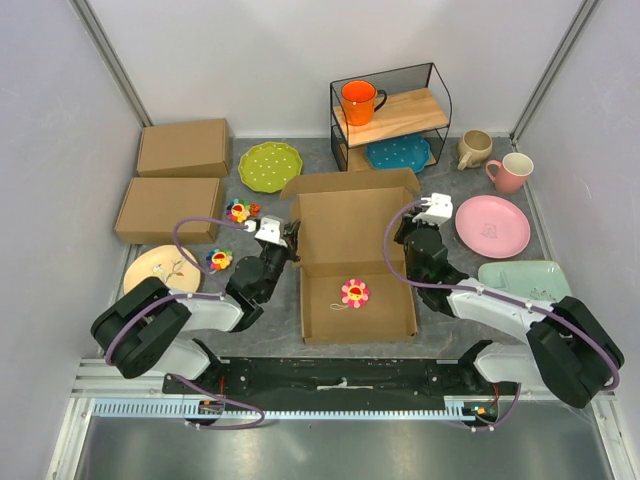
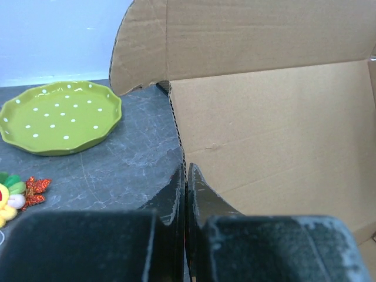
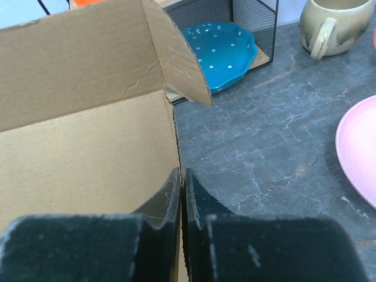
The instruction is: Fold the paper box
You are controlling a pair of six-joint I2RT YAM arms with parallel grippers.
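Top view: we see the brown corrugated cardboard box (image 1: 355, 265) open at mid-table between the arms, its lid flap raised on the far side. Only this view shows the pink flower toy (image 1: 354, 292) on its floor.
Left wrist: our left gripper (image 2: 185, 174) is pinched closed on the raised lid's left edge, and the lime-green dotted plate (image 2: 59, 116) sits far left.
Right wrist: our right gripper (image 3: 181, 176) is clamped on the lid's right edge, and the blue dotted plate (image 3: 220, 50) and beige ceramic mug (image 3: 329, 23) sit farther off.

The brown corrugated paper box (image 1: 345, 240) is lying open in the middle of the scene, its side walls standing upright and its lid flap rising at the far edge.
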